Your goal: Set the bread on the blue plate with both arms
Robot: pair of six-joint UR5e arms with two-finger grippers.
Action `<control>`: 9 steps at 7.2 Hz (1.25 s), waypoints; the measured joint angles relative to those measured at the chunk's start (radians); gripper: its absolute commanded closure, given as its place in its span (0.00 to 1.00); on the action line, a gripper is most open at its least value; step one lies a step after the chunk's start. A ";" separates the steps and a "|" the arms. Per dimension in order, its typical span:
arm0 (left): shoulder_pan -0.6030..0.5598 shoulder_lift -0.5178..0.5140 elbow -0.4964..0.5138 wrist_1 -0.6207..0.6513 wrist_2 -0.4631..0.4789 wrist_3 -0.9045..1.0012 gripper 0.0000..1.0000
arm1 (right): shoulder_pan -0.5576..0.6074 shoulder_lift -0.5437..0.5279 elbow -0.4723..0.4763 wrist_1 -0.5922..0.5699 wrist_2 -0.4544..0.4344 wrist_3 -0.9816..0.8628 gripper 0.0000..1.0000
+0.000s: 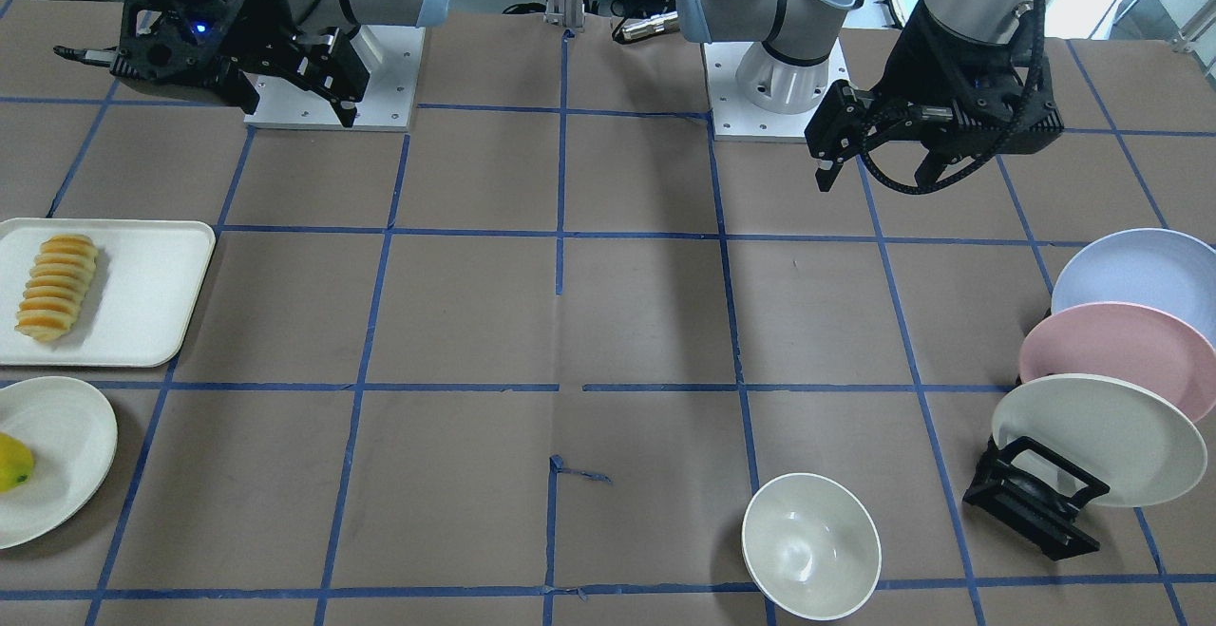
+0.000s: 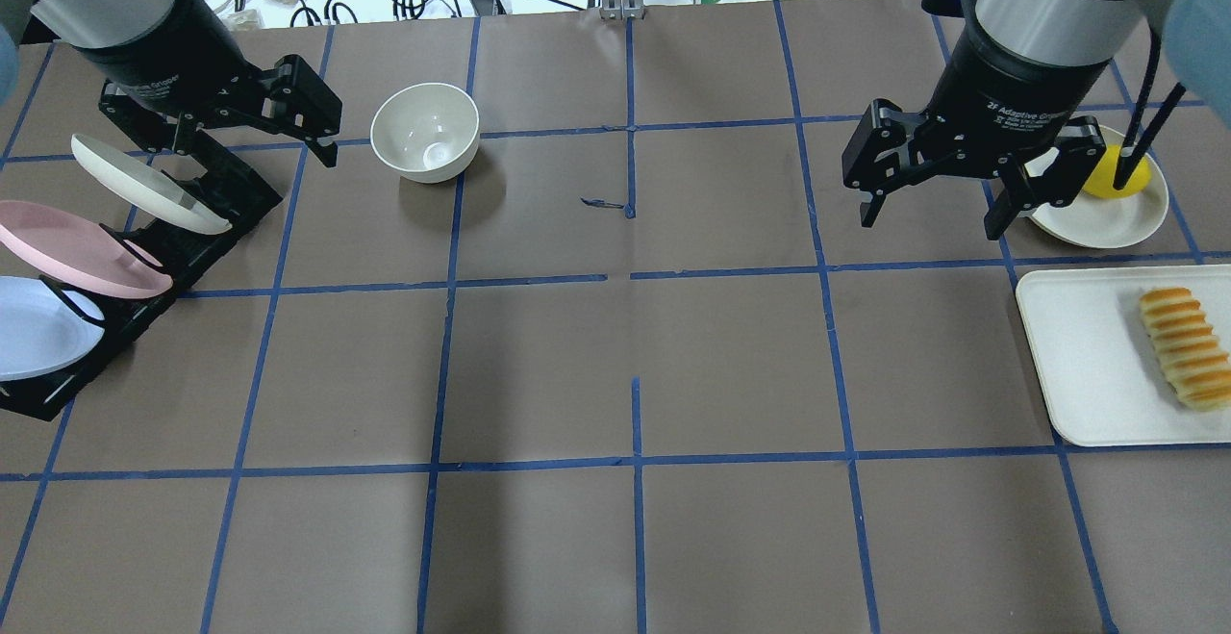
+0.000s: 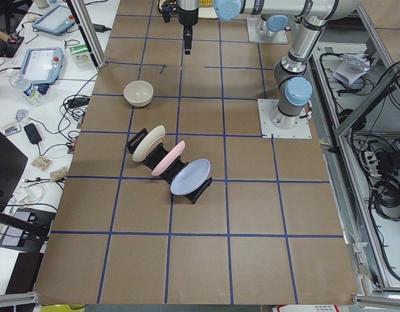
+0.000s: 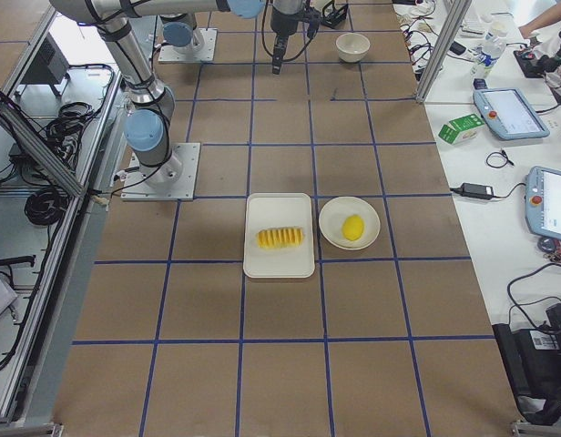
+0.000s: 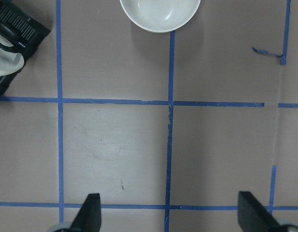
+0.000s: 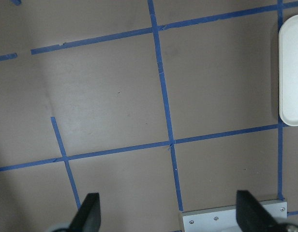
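We hang left fingers (image 2: 317, 119) spread by the racked blue plate (image 2: 29, 326), right fingers (image 2: 866, 193) spread nearer the bread (image 2: 1183, 345), ready

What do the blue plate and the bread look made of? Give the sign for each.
The blue plate: probably matte plastic or melamine, from its even pale colour and thin rim; ceramic is possible. The bread: real or replica, unclear; very regular orange-brown ridges on a pale body.

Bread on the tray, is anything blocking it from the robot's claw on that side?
Nothing visible blocks it. The right claw hangs open over the table, and the bread lies alone on the white tray. The plate with the yellow fruit sits off to one side, not between them.
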 measured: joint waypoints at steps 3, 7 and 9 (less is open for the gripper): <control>0.001 0.000 0.002 0.002 -0.001 -0.001 0.00 | -0.001 0.001 0.001 0.005 -0.002 0.000 0.00; 0.112 0.011 0.035 -0.004 0.024 -0.011 0.00 | -0.035 0.014 0.003 0.000 -0.021 -0.014 0.00; 0.302 0.016 0.043 -0.012 0.032 0.001 0.00 | -0.174 0.039 0.012 -0.003 -0.022 -0.173 0.00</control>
